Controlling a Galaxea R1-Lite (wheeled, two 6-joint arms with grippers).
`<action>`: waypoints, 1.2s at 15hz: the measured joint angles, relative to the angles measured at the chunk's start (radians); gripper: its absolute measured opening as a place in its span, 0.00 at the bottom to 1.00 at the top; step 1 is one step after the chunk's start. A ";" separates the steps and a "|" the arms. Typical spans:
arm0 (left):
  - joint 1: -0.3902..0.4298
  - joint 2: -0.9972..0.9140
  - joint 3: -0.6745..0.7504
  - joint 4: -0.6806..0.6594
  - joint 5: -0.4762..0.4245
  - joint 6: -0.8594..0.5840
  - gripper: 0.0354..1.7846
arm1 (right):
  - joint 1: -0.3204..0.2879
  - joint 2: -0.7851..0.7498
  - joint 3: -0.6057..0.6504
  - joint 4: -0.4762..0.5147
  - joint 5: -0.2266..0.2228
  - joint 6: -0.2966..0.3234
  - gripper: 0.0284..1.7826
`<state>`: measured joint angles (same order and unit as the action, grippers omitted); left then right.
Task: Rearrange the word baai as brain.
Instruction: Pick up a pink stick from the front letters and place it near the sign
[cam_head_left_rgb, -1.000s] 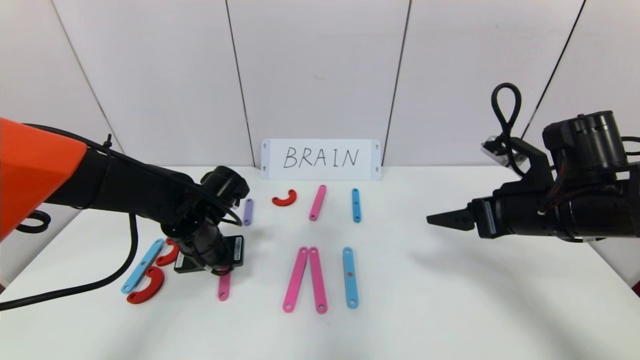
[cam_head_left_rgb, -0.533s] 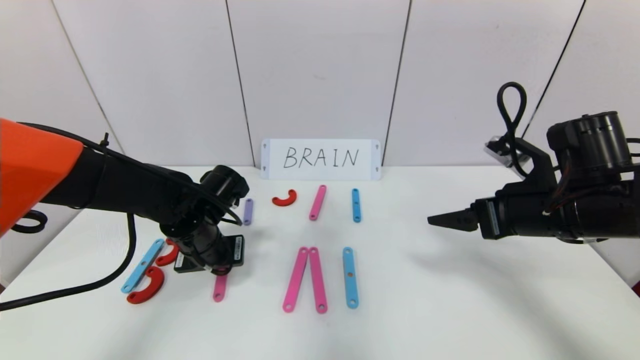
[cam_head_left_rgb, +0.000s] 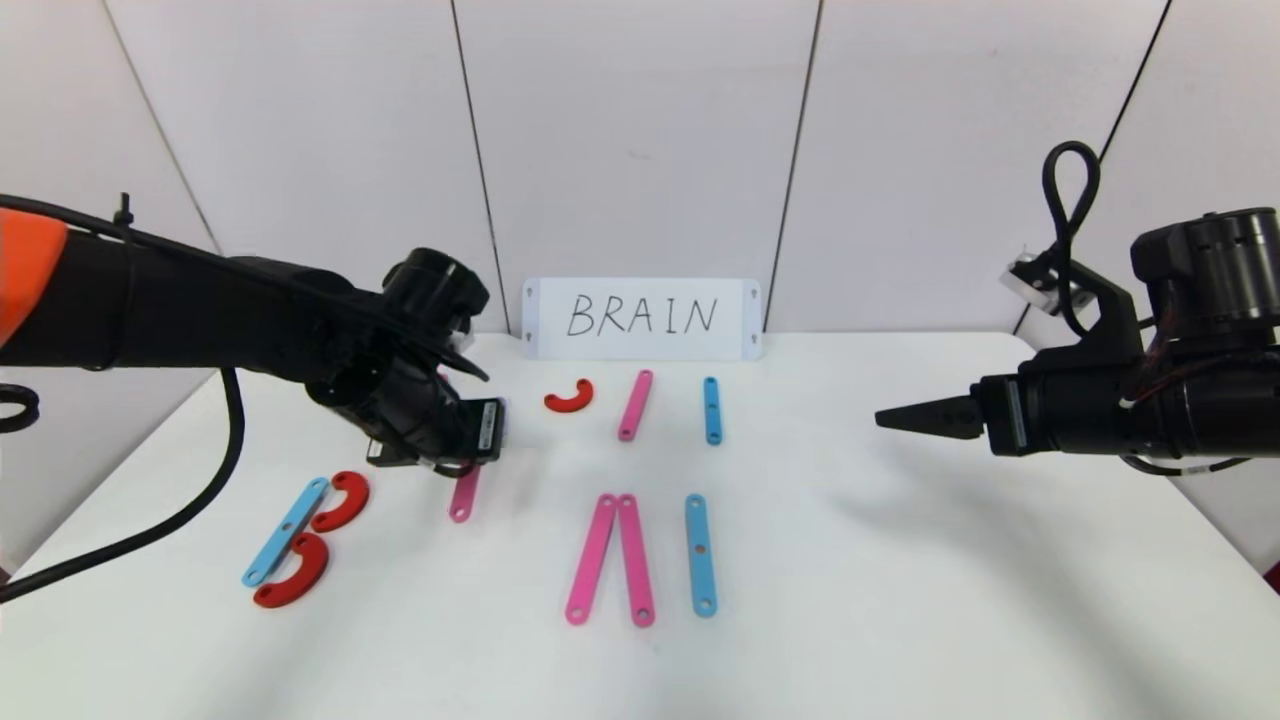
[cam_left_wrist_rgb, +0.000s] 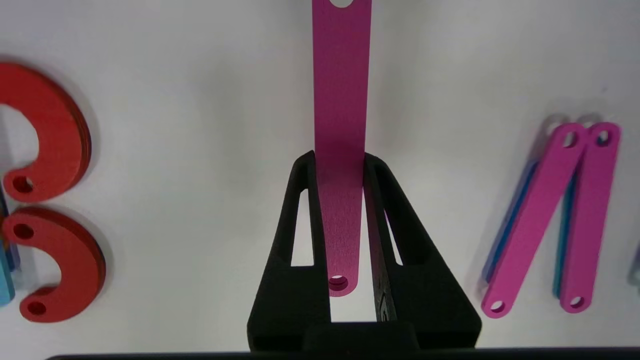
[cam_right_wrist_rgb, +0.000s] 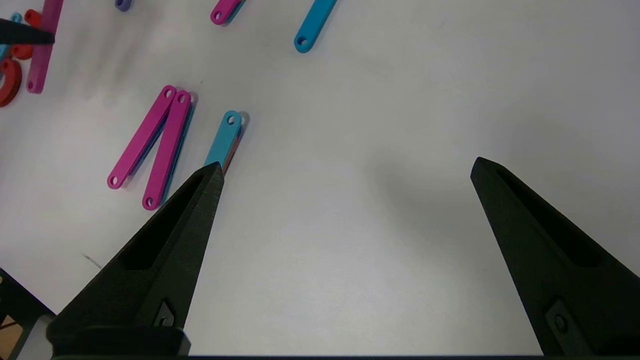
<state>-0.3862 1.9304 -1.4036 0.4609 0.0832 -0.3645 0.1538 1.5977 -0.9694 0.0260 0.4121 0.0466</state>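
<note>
My left gripper (cam_left_wrist_rgb: 340, 160) is shut on a pink strip (cam_left_wrist_rgb: 341, 75), gripping its two long edges near one end. In the head view this gripper (cam_head_left_rgb: 462, 472) is left of centre, and the pink strip (cam_head_left_rgb: 461, 499) hangs from it above the table. To its left lies a letter B made of a blue strip (cam_head_left_rgb: 285, 530) and two red curves (cam_head_left_rgb: 340, 500) (cam_head_left_rgb: 293, 572). Two pink strips (cam_head_left_rgb: 610, 560) meet in an upside-down V at mid table, with a blue strip (cam_head_left_rgb: 700, 553) beside them. My right gripper (cam_right_wrist_rgb: 347, 165) is open and holds nothing. It hovers at the right (cam_head_left_rgb: 885, 420).
Spare pieces lie in a row near the back: a red curve (cam_head_left_rgb: 570, 396), a pink strip (cam_head_left_rgb: 634, 404) and a blue strip (cam_head_left_rgb: 712, 410). A white card handwritten BRAIN (cam_head_left_rgb: 641, 317) leans on the wall. A purple strip end (cam_right_wrist_rgb: 122, 5) shows in the right wrist view.
My left gripper shut on the pink strip and carried it up and towards the back of the table. The right arm drew back a little to the right.
</note>
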 joint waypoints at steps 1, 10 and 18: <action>0.000 0.003 -0.039 0.002 -0.023 0.024 0.13 | -0.001 0.001 0.000 0.000 0.000 0.000 0.97; -0.094 0.154 -0.402 -0.004 -0.175 0.042 0.13 | -0.001 -0.003 0.010 0.000 -0.002 0.002 0.97; -0.173 0.362 -0.574 -0.084 -0.165 0.043 0.13 | -0.003 -0.017 0.015 0.000 -0.004 0.002 0.97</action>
<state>-0.5589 2.2923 -1.9772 0.3770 -0.0817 -0.3213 0.1511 1.5806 -0.9543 0.0257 0.4079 0.0489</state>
